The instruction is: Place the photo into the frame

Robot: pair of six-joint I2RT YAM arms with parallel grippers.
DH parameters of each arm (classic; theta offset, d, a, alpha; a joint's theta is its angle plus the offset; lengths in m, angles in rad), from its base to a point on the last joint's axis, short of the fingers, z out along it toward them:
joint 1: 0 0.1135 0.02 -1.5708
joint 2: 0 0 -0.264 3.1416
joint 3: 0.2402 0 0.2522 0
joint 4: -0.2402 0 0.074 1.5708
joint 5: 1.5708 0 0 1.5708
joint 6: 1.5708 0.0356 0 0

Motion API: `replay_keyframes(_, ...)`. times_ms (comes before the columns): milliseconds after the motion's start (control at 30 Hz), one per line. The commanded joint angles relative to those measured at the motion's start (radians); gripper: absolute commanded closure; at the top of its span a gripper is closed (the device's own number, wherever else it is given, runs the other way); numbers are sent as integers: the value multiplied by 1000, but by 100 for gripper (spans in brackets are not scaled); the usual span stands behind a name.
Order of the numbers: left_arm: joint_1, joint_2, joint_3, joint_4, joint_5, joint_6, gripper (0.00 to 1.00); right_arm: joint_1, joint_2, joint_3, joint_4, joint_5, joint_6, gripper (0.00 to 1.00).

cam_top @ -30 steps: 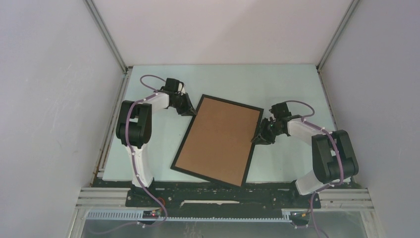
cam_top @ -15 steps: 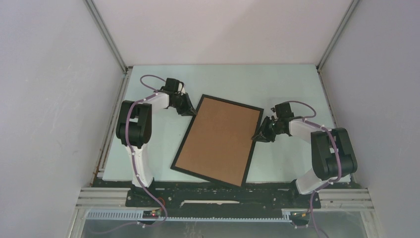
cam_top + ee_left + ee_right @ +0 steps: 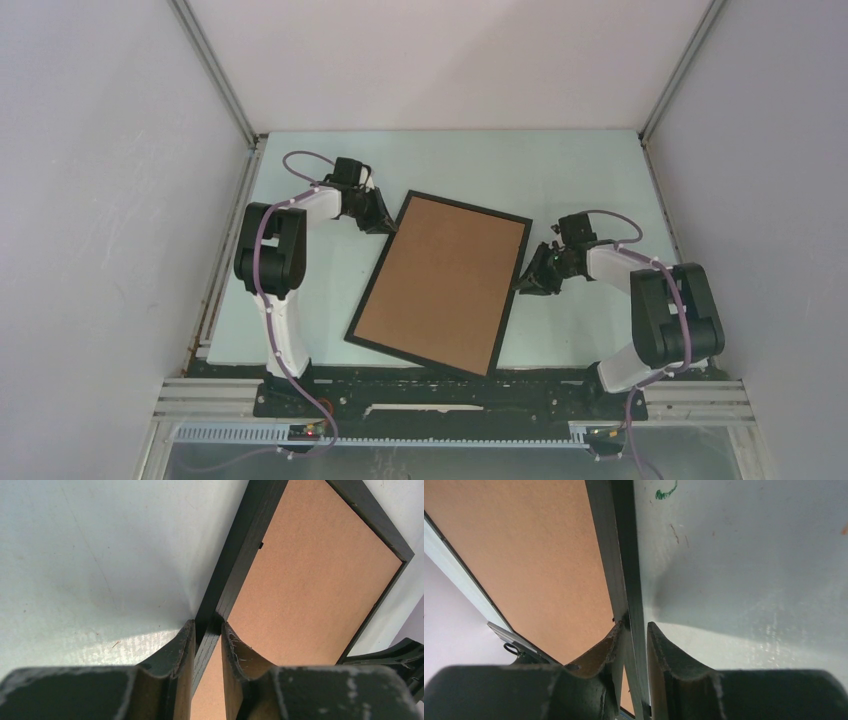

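In the middle of the table [image 3: 580, 180] you are looking at the frame [image 3: 240, 555] lying flat with its back up, turned so its far end is leaning to the right. A plain brown board [image 3: 440, 280] is sitting inside the black rim and filling the whole opening. You are not seeing the photo in any view, so whether it is lying under that board cannot be told.

On the left, your left gripper [image 3: 383, 222] is reaching down at the frame's left long side, close to the far left corner. In the left wrist view its jaws are sitting one on each side of the black rail, pressing against it, with one finger [image 3: 182, 645] over the table and the other over the board. A small black tab [image 3: 261, 545] is showing on the inner edge of that rail, farther along.

On the right, your right gripper [image 3: 522, 283] is straddling the right long side, a little beyond its middle. Its jaws are standing narrowly apart around the rail, the inner one touching it, but you cannot tell whether they are gripping. A green scribble [image 3: 666, 491] is marking the table beyond.
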Motion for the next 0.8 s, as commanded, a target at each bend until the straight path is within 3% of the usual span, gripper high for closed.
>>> replay_keyframes(0,-9,-7,-24,5,56,-8,74,25,25,-6,54,-16,17,70)
replay_keyframes(333,-9,-7,-26,5,56,-6,74,33,93,3,98,-26,36,73)
replay_keyframes(767,-13,-8,-23,4,60,-4,75,159,223,210,-86,160,7,72)
